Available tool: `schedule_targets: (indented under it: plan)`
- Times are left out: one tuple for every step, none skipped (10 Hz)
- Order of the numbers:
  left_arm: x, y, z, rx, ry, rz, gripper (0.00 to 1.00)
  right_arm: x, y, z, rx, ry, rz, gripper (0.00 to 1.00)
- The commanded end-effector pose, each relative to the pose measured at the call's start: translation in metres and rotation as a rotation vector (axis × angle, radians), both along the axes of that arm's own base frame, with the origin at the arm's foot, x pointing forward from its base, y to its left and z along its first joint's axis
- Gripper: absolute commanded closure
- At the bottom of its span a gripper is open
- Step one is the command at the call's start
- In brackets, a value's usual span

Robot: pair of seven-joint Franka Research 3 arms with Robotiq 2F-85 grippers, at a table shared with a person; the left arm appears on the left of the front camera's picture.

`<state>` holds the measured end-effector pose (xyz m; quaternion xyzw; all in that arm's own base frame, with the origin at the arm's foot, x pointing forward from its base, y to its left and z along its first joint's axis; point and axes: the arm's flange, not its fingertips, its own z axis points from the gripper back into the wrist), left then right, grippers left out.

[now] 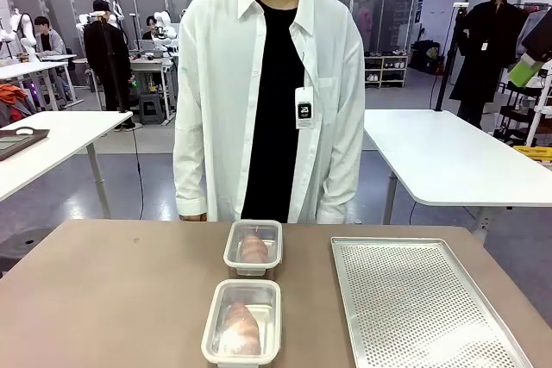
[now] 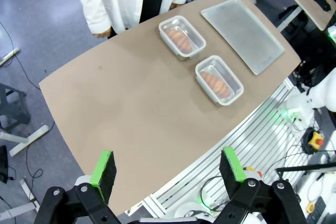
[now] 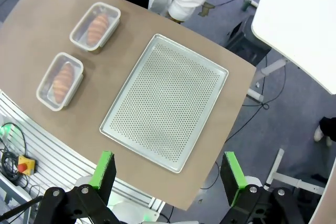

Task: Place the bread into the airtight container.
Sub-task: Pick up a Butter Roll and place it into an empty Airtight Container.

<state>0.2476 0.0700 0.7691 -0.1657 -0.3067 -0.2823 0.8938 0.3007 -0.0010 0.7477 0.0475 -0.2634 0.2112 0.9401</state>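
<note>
Two clear airtight containers stand on the brown table, one behind the other. The far container [image 1: 253,247] [image 2: 181,36] [image 3: 95,26] holds a piece of bread [image 1: 254,248], and the near container [image 1: 242,322] [image 2: 219,79] [image 3: 60,80] holds another bread [image 1: 241,327]. My left gripper [image 2: 167,167] hangs open high above the table's near edge, nothing between its green pads. My right gripper [image 3: 168,169] is also open, high up to the near right of the perforated tray [image 3: 164,99], empty.
A silver perforated tray [image 1: 419,303] [image 2: 242,32] lies to the right of the containers. A person in a white shirt [image 1: 269,92] stands at the far edge, arms down. The left part of the table [image 1: 103,299] is bare.
</note>
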Motion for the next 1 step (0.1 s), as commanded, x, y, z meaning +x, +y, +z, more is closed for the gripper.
schedule_targets:
  plan:
    - [-0.0005, -0.0002, 0.0016, 0.009, -0.006, -0.015, 0.0, 0.0009, 0.0001, 0.0014, 0.001, 0.003, 0.006, 0.0]
